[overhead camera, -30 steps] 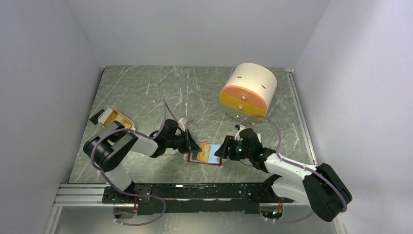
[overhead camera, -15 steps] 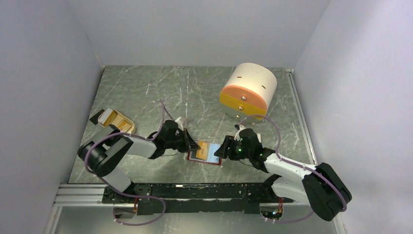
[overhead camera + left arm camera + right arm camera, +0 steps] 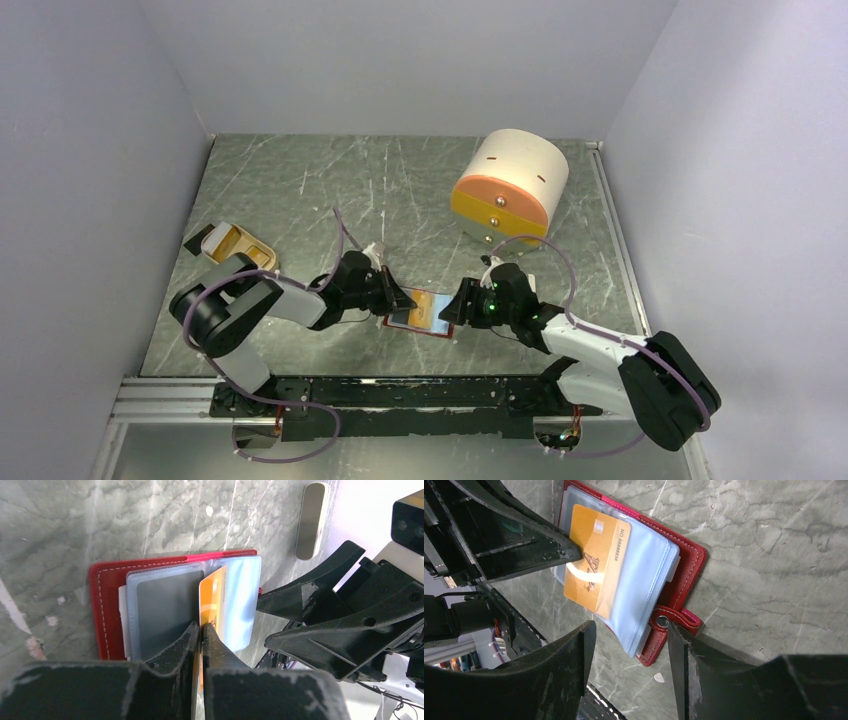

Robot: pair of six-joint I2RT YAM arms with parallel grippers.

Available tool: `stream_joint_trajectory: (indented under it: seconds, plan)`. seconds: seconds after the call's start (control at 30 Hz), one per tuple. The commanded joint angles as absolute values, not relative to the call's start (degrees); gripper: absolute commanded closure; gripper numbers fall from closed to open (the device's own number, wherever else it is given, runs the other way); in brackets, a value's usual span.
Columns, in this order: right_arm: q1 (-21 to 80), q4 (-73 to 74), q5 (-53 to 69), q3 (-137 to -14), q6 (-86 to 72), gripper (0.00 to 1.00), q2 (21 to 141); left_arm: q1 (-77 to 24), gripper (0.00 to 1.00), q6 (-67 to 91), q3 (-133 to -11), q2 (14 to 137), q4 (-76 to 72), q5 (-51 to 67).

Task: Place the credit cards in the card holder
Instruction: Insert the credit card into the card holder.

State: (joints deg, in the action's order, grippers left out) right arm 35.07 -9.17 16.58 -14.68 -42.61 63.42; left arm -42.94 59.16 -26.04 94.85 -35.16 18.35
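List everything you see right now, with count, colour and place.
card holder: one, red with pale blue pockets, open mid-table between the grippers
orange credit card: one, over the pockets, pinched by the left gripper
grey card: one, in a pocket
tray: one, beige, far left
cylinder: one, cream and orange, back right
table: one, grey-green marble
left gripper: black, shut on the orange credit card
right gripper: black, open, by the holder's snap tab

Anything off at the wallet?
Orange card, pinched in the left gripper, stands tilted against the wallet's blue sleeves, mostly sticking out. Can't tell if its tip is in a pocket. Nothing looks damaged.
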Motion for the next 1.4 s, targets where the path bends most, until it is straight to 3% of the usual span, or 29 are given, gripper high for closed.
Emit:
stream_joint_trajectory:
  seconds: [0.0,0.07,0.3,0.5,0.67,0.8,0.9,1.0,1.13,1.37]
  plan:
    - [35.34,-7.18,15.88,-14.62,-42.19,0.42,63.09,-44.66,0.91,62.05,-24.83,97.25,-40.93,18.59]
    - [35.42,-6.62,15.84,-15.0,-42.19,0.42,63.02,-45.11,0.89,61.93,-25.43,97.61,-40.28,18.53]
    - [35.42,-4.15,14.62,-15.64,-42.31,0.42,60.71,-46.06,0.64,62.45,-24.06,93.96,-39.56,17.9]
    - [35.42,-1.78,15.05,-16.9,-43.65,0.42,58.37,-45.97,0.54,59.87,-26.19,86.95,-29.0,15.2]
    - [35.64,0.16,14.84,-18.74,-44.57,0.42,56.41,-46.07,0.56,57.42,-29.62,86.18,-21.46,14.4]
    - [35.73,0.68,14.5,-20.11,-44.9,0.42,55.71,-46.05,0.56,57.05,-29.93,88.63,-23.63,16.16]
    - [35.77,0.31,14.44,-20.11,-45.16,0.42,55.72,-46.05,0.65,56.24,-31.29,91.34,-23.99,18.01]
    - [35.82,0.38,14.58,-20.01,-45.19,0.42,55.77,-46.34,0.8,55.61,-32.78,93.22,-23.69,19.06]
    - [35.79,0.45,14.13,-19.68,-44.94,0.42,55.25,-47.43,0.91,54.39,-35.03,93.96,-21.63,17.65]
    - [35.73,-2.01,12.79,-18.25,-44.34,0.42,57.48,-48.33,0.91,54.04,-36.51,95.98,-21.52,18.11]
